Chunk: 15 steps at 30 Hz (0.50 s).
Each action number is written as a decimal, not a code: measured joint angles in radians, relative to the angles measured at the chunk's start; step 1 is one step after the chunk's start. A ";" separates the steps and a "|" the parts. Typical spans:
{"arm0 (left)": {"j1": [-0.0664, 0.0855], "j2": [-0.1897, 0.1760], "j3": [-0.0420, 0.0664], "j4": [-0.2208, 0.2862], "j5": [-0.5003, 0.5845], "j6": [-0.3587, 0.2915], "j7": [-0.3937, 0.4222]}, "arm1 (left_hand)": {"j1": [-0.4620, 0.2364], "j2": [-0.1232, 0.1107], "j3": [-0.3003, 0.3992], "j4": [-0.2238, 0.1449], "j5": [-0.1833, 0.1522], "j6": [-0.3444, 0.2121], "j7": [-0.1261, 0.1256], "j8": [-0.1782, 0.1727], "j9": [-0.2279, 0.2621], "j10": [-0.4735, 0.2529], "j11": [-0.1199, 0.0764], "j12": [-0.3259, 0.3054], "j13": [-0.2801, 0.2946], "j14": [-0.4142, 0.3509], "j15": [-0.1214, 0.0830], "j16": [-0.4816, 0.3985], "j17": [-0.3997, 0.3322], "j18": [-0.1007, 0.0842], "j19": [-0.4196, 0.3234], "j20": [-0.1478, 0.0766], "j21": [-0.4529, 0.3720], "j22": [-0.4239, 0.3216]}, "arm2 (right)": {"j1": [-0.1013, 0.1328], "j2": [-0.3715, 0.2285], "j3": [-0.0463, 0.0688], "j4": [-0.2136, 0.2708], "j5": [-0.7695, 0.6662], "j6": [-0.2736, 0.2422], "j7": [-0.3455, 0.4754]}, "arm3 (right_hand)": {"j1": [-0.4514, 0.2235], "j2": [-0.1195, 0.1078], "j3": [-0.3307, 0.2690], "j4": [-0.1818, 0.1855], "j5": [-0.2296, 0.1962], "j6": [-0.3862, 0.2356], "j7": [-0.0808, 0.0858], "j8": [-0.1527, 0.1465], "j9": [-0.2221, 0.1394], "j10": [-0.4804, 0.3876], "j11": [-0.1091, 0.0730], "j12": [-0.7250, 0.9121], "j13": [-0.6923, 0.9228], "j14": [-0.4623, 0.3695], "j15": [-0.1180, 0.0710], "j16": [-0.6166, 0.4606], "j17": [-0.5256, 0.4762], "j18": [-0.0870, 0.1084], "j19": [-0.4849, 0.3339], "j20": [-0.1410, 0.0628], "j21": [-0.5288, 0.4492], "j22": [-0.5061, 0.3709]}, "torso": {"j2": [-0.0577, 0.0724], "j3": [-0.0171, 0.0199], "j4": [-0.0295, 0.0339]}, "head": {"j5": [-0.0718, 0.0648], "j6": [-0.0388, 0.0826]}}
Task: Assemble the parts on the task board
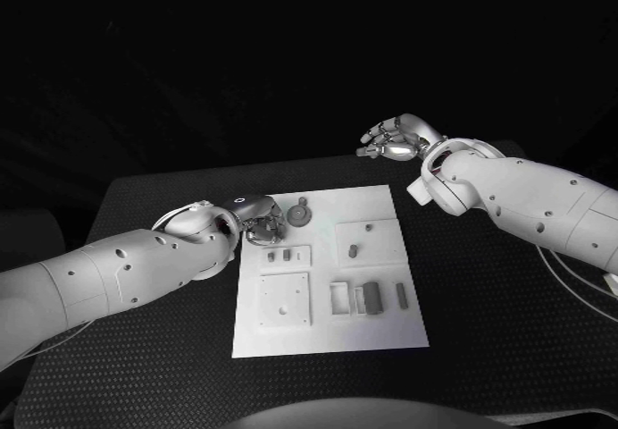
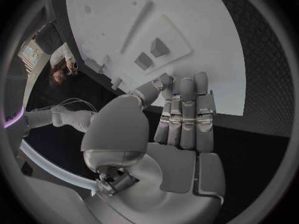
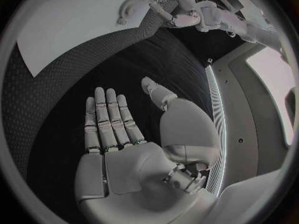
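Observation:
The white task board lies in the middle of the black table. Grey parts sit on it: a round piece at the far left, two small blocks on a raised plate, and upright bars near the right side. My left hand is at the board's far left edge, just beside the round piece, and most likely holds something. In the left wrist view its fingers lie straight over the board's rim, near the two blocks. My right hand hangs beyond the board's far right corner, its fingers spread and empty.
A square plate and a second raised plate stand on the board. Black matting lies bare to the right of the board and along the front. The table's far edge runs close behind both hands.

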 measured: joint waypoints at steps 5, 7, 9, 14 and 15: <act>-0.001 0.006 -0.001 -0.008 0.000 0.000 0.001 | 0.000 0.000 0.000 0.000 0.000 -0.001 -0.001 0.000 0.000 0.000 0.000 0.000 0.000 0.000 0.000 0.000 0.001 0.000 0.000 0.000 0.000 0.000 | 0.000 0.000 0.000 0.000 0.000 0.000 0.000 | 0.000 0.000 0.000 0.000 0.000 0.000 0.000 0.000 0.000 0.000 0.000 0.000 -0.001 0.000 0.000 0.000 0.000 0.000 0.000 0.000 0.000 0.001 | 0.000 0.0003 0.0000 | 0.000 0.000; -0.001 0.008 -0.001 -0.010 -0.001 -0.001 0.001 | 0.000 0.000 0.000 0.000 0.000 -0.001 -0.001 0.000 0.000 0.000 0.000 0.000 0.000 0.000 0.000 0.000 0.001 0.000 0.000 0.000 0.000 0.000 | 0.000 0.001 0.000 0.000 0.000 0.000 0.000 | 0.000 0.000 0.000 0.000 0.000 0.000 0.000 0.000 0.000 0.000 0.000 0.000 -0.001 -0.003 0.003 0.000 0.000 0.000 0.000 0.000 0.000 0.001 | 0.000 0.0002 -0.0005 | 0.000 0.000; -0.001 0.008 -0.003 -0.010 -0.001 -0.001 0.001 | 0.000 0.000 0.000 0.000 0.000 -0.001 -0.001 -0.001 0.000 0.000 0.000 0.000 0.000 0.000 0.000 0.000 0.001 0.000 0.000 0.000 0.000 0.000 | 0.000 0.001 0.000 0.000 0.000 0.000 0.000 | 0.000 0.000 0.000 0.000 0.000 0.000 0.000 0.000 0.000 0.000 0.000 0.000 -0.001 -0.003 0.003 0.000 0.000 0.000 0.000 0.000 0.000 0.001 | 0.000 0.0003 -0.0006 | 0.000 -0.002; -0.001 0.008 -0.008 -0.009 -0.001 -0.001 0.001 | 0.000 0.000 0.000 0.000 0.000 0.000 0.000 0.003 0.000 0.000 0.000 0.000 0.000 0.000 0.000 0.000 0.002 0.000 0.000 0.000 0.000 0.001 | 0.000 0.000 0.000 -0.001 0.000 0.000 0.000 | 0.000 0.000 0.000 0.000 0.000 0.000 0.000 0.000 -0.001 0.000 0.000 0.000 -0.002 -0.003 0.003 0.000 0.001 0.000 0.000 0.000 0.000 0.001 | 0.000 0.0009 -0.0010 | -0.002 -0.004; -0.001 0.008 -0.009 -0.008 -0.001 0.000 0.001 | 0.000 0.000 0.000 0.000 0.000 0.001 0.001 0.003 0.000 0.000 0.000 0.000 0.000 0.000 0.000 -0.004 0.003 0.000 0.000 0.000 0.000 0.001 | 0.000 0.000 0.000 -0.001 0.000 0.000 0.000 | 0.000 0.000 0.000 0.000 0.000 0.000 0.000 0.000 -0.001 0.000 0.000 0.000 -0.002 -0.003 0.003 0.000 0.001 0.000 0.000 0.000 0.000 0.001 | 0.000 0.0009 -0.0010 | -0.002 -0.004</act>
